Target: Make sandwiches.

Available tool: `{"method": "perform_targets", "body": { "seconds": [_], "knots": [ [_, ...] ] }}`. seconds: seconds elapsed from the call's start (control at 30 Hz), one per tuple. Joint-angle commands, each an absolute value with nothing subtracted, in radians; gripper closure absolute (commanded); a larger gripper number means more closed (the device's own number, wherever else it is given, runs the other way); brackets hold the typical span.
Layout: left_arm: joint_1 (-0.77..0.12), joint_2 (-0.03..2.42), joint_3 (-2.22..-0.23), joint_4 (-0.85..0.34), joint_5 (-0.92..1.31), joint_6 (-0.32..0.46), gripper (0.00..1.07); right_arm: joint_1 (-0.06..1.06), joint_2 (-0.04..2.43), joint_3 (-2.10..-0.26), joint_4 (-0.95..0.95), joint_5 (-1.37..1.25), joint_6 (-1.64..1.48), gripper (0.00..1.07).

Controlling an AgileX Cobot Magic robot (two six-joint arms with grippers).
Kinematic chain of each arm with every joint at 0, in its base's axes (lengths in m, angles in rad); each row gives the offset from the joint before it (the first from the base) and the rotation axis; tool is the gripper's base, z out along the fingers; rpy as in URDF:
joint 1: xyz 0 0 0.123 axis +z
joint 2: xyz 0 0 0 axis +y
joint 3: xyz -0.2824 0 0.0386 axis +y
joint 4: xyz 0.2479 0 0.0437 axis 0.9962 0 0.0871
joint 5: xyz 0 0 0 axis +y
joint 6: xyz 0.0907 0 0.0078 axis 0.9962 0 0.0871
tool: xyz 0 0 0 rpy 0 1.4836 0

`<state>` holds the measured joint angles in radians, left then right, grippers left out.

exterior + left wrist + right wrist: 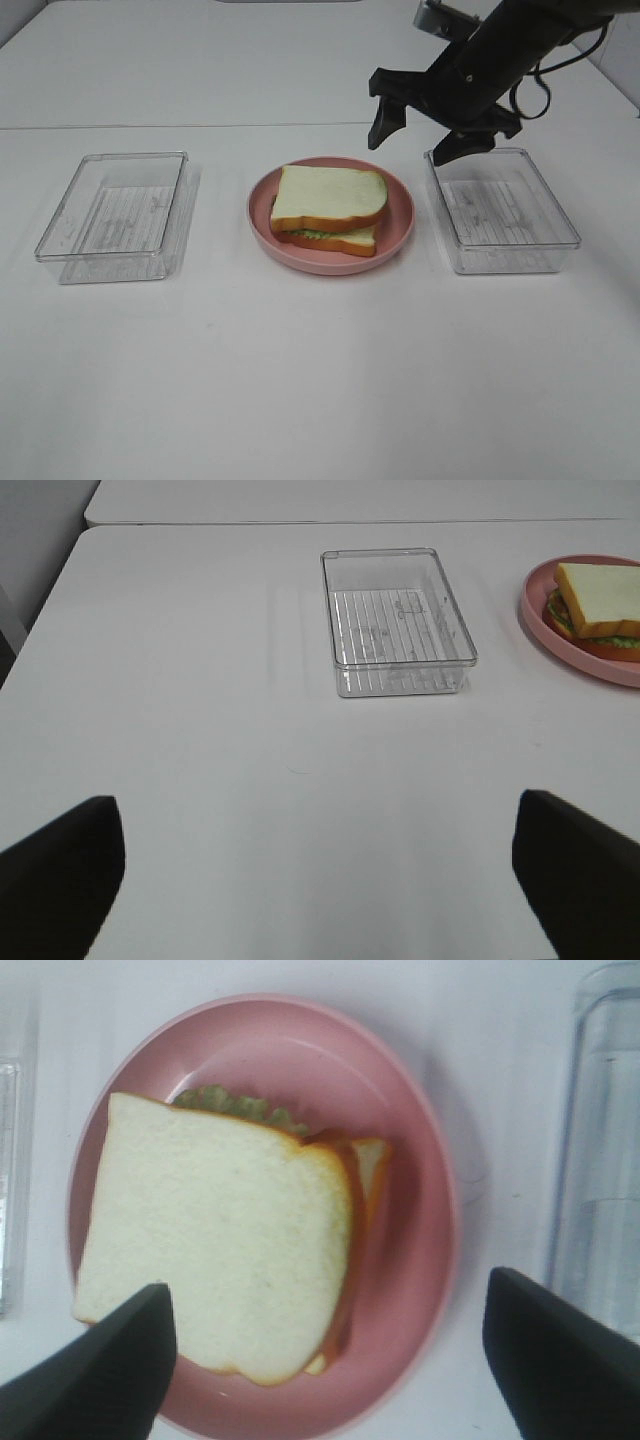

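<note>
One sandwich (328, 208) lies on the round pink plate (400, 215) in the middle of the table, with a white bread slice on top and green lettuce showing at its edge. My right gripper (412, 145) hangs open above the plate's far right rim and holds nothing. The right wrist view looks straight down on the sandwich (215, 1245) and the plate (410, 1220), with my right gripper (330, 1360) spread wide over them. In the left wrist view my left gripper (320, 880) is open and empty over bare table, and the sandwich (600, 602) shows off to one side.
A clear plastic tray (115, 215) stands empty left of the plate, and another (505, 210) stands empty to its right. The left wrist view shows the left tray (395, 620). A table seam runs across behind the plate.
</note>
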<state>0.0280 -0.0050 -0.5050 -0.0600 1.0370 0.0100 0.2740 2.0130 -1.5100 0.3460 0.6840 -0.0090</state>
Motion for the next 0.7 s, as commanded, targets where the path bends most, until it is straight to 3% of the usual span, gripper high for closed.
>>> {"method": "perform_targets", "body": {
  "seconds": [0.03, 0.27, 0.7],
  "knots": [
    [0.023, -0.025, -0.499, -0.060, 1.034, 0.012, 0.09, 0.274, 1.962, -1.507, 0.218, 0.731, 0.033, 0.27],
    [0.023, -0.025, -0.499, -0.060, 1.034, 0.012, 0.09, 0.271, 1.864, -1.507, -0.029, 0.877, 0.165, 0.27],
    [0.023, -0.025, -0.499, -0.060, 1.034, 0.012, 0.09, 0.079, 1.821, -1.506, -0.040, 0.987, 0.169, 0.27]
  ]
}}
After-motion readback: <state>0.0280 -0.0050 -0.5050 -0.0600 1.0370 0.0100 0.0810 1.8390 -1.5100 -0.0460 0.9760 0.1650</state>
